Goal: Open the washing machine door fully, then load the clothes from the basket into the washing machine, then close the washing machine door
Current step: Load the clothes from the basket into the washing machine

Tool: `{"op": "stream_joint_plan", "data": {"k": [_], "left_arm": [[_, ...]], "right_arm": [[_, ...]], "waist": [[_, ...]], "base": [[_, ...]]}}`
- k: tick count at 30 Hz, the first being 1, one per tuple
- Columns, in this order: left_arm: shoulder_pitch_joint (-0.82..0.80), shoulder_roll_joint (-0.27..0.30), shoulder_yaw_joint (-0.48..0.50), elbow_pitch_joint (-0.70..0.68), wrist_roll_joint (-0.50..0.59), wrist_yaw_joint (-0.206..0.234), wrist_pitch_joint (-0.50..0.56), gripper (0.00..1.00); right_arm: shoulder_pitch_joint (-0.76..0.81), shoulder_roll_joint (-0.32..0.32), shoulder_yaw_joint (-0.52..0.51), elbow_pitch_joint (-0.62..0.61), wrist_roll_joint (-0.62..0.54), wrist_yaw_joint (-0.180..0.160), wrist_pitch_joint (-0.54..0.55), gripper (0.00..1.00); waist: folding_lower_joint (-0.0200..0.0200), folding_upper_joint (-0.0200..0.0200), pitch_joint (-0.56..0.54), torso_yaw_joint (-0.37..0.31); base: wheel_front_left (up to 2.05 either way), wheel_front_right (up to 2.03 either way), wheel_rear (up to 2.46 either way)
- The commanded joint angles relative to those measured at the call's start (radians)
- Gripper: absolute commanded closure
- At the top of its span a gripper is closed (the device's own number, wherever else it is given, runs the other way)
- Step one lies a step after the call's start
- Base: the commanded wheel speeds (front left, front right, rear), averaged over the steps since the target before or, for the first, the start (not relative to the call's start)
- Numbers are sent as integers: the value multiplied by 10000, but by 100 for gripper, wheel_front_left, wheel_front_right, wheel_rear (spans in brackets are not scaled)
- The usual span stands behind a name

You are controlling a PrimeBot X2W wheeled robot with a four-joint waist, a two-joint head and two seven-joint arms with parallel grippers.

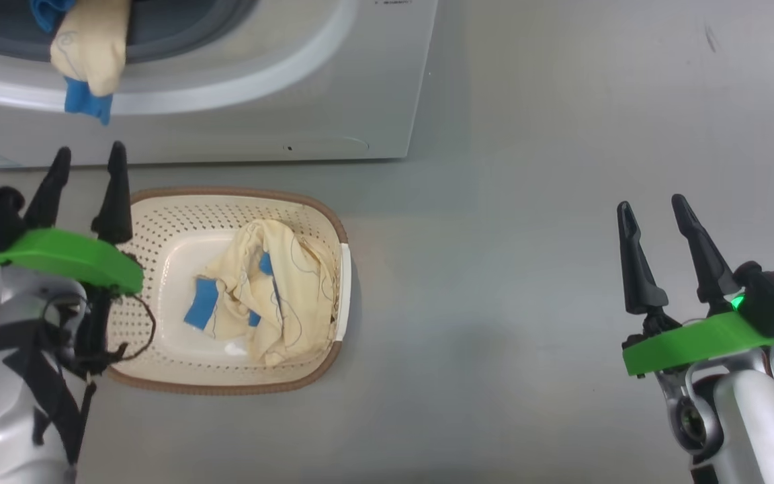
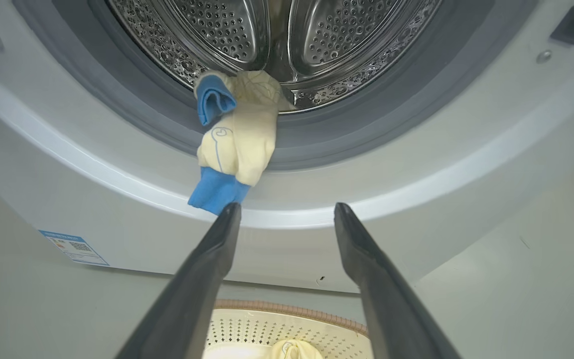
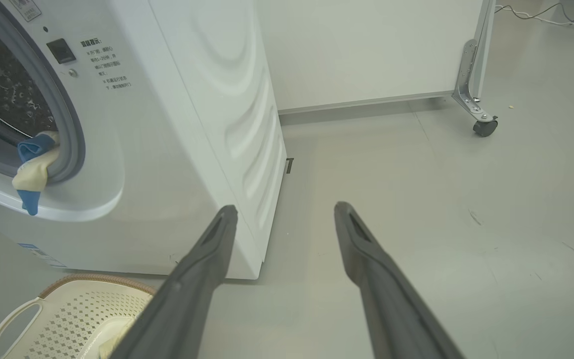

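Cloth (image 2: 237, 144) hangs lengthwise down over the washing machine (image 2: 466, 164) lip, blue end lowest.
The left gripper (image 1: 89, 149) and right gripper (image 1: 651, 202) gape, empty.

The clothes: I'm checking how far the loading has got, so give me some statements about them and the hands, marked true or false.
1. A garment hangs out over the washing machine's grey gasket. True.
2. The basket is empty. False: clothes lie in it.
3. The left hand holds fabric. False: it is open and empty.
4. The right hand is open over bare floor. True.
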Motion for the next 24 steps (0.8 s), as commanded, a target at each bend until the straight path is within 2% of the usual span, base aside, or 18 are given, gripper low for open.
{"op": "stream_joint_plan", "data": {"k": [1, 11, 24], "left_arm": [[-582, 452, 358, -37, -76, -37, 17, 0], [-2977, 976, 7, 1972, -42, -76, 368, 0], [-4792, 1279, 116, 4320, -104, 56, 271, 0]], "right_arm": [[-197, -122, 210, -356, -81, -4, -97, 0], [-634, -4, 299, -506, -185, -4, -97, 0], [-853, 105, 330, -591, -256, -4, -97, 0]], "waist": [[-4, 0, 548, -200], [-4, 0, 1613, -548], [-4, 0, 2147, -923]], "base": [[0, 0, 0], [0, 0, 0], [0, 0, 0]]}}
